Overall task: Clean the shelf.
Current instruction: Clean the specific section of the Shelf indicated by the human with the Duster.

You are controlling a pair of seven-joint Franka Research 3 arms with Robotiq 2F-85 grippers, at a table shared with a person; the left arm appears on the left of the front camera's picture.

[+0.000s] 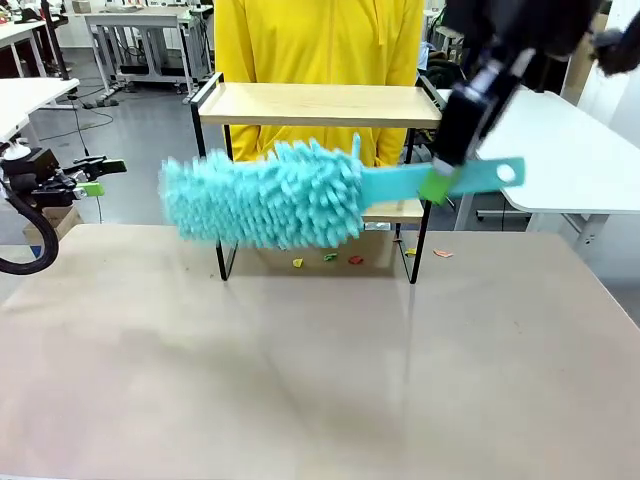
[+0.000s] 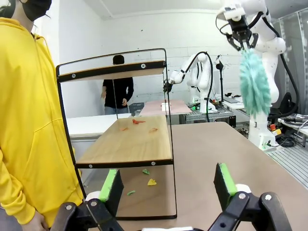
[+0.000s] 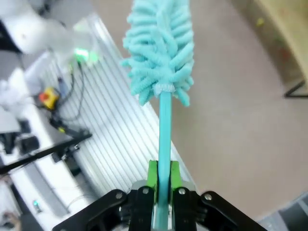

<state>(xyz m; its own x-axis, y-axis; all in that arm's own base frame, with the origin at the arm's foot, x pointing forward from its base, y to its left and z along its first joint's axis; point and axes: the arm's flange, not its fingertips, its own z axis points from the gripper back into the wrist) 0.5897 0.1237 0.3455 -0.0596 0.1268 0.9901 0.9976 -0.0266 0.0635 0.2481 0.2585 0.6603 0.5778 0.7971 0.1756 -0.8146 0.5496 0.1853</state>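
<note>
While the right gripper (image 1: 440,186) grips the turquoise duster (image 1: 265,195) by its handle, aloft on the near side of the shelf (image 1: 320,103) at the far edge of the table (image 1: 300,380), the left gripper (image 2: 167,183) hangs wide open and empty. Coloured scraps (image 2: 138,121) on the lower board (image 2: 130,147) and beneath it suggest sweeping is barely begun.

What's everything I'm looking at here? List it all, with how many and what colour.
table: one, beige, foreground.
shelf: one, light wood boards in black frame, on the table's far side.
duster: one, turquoise, fluffy, in the air before the shelf.
small scraps: several, red, orange, yellow, green; on the shelf's lower board and on the table beneath.
person: one, yellow hoodie, behind the shelf.
left gripper: one, black with green pads, open, empty, left of the table.
right gripper: one, black with green pads, shut on the duster's handle.
</note>
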